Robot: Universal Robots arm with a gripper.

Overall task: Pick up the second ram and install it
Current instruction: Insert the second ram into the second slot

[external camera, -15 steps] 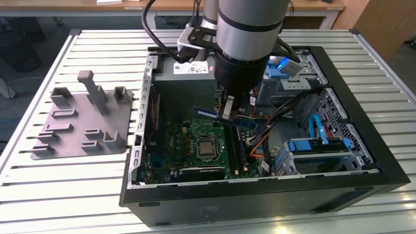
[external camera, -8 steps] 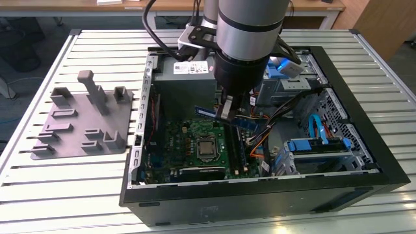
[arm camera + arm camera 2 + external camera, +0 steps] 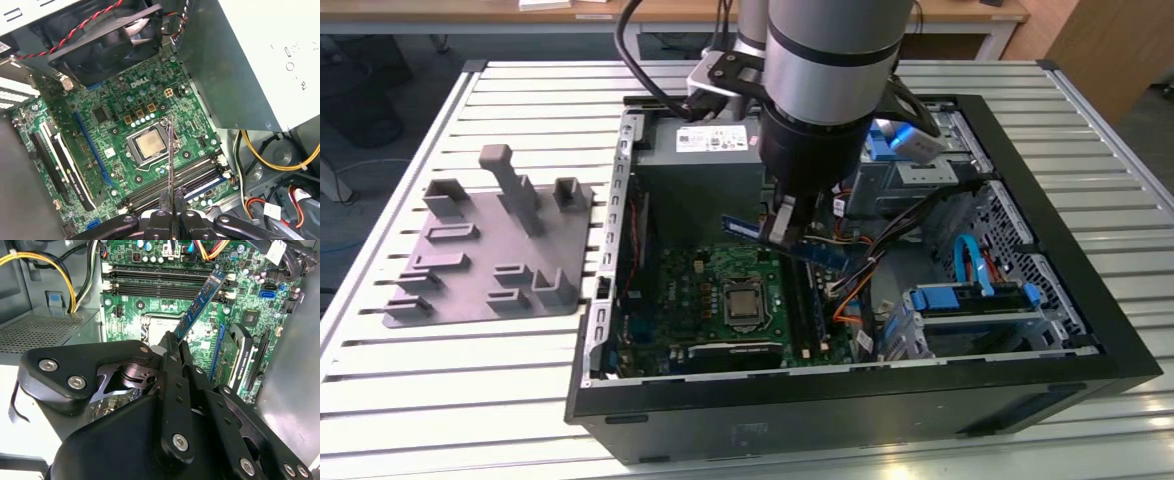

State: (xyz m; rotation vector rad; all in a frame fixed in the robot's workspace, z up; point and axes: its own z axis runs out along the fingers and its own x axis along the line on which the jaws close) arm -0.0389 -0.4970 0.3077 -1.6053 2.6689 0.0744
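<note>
My gripper (image 3: 783,228) is shut on the second ram (image 3: 825,253), a thin blue stick. It hangs inside the open computer case, above the green motherboard (image 3: 707,290). In the second wrist view the ram (image 3: 200,302) sticks out from the gripper (image 3: 172,343) toward the long black memory slots (image 3: 165,282) and is apart from them. In the first wrist view the ram (image 3: 170,160) shows edge-on, rising from the gripper (image 3: 172,212) over the slots (image 3: 175,182) beside the silver socket (image 3: 150,145).
The black case (image 3: 1067,230) stands open on a slatted metal table (image 3: 400,380). A grey tray with upright pegs (image 3: 487,245) lies at the exterior view's left. Cables (image 3: 867,270), blue drive brackets (image 3: 974,295), a power supply (image 3: 700,160) and a fan (image 3: 107,42) crowd the case.
</note>
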